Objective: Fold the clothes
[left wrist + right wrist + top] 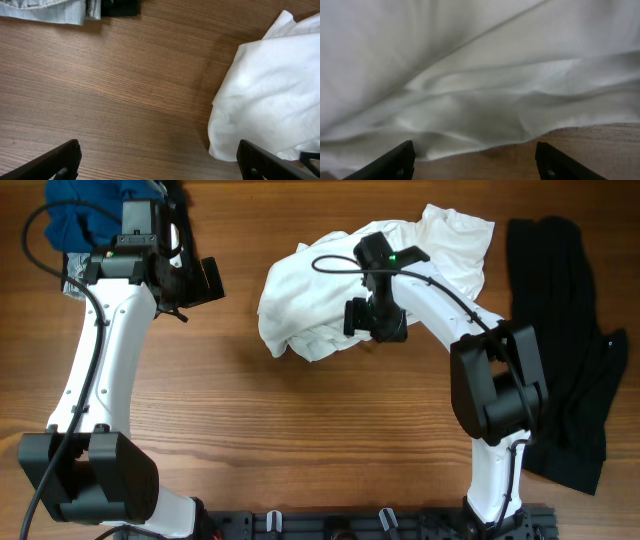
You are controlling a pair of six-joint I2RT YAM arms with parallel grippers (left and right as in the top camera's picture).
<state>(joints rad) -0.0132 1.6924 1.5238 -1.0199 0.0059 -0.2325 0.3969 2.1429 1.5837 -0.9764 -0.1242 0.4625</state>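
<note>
Two grippers: left gripper [159, 161] and right gripper [476, 159], both with jaws spread, holding nothing.
Left jaws: over the wood table [115, 95]; the shirt [270, 90] lies ahead to their right, not touching.
Right jaws: low at the shirt's edge, wrinkled white fabric just ahead.
Denim [45, 10]: far ahead-left of left jaws.
Black garment [565, 350]: well apart from both.

Robot lab: wooden table [300, 420], rail-mounted arms [100, 350]
</note>
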